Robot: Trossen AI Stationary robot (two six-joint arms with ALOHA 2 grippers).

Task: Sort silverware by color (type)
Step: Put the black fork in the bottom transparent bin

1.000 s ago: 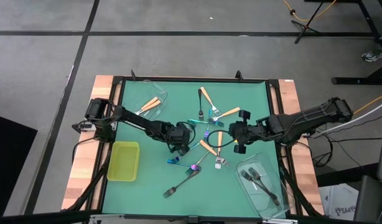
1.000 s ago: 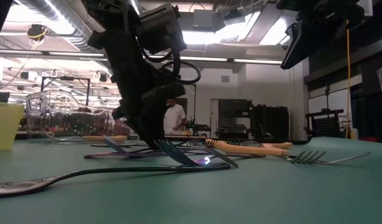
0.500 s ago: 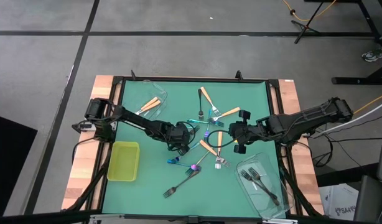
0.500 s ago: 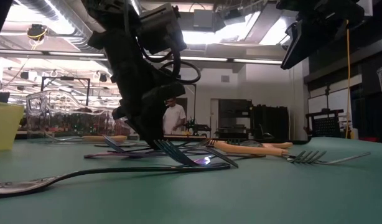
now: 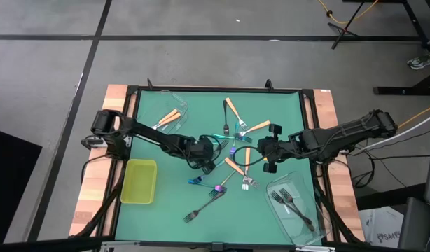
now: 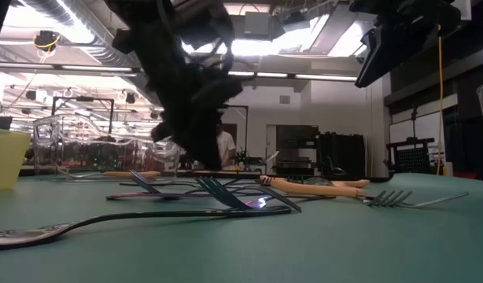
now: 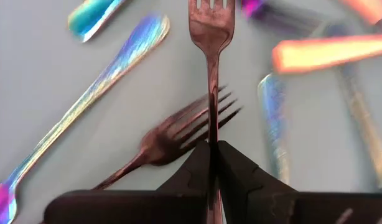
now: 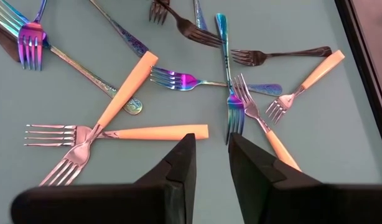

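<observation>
Between the left tool's (image 7: 213,152) closed fingers a dark fork (image 7: 211,37) is clamped by its thin handle: stiff, light, slippery. The right tool (image 8: 211,155) is held apart, empty.

A green worktop (image 5: 166,210) with wooden side edges. A yellow-green tray (image 5: 139,180) sits near its left edge. One clear tub (image 5: 174,106) is by the far left corner, another clear tub (image 5: 309,210) by the near right corner. Past the worktop, a person (image 6: 223,147) stands far back in the room.
</observation>
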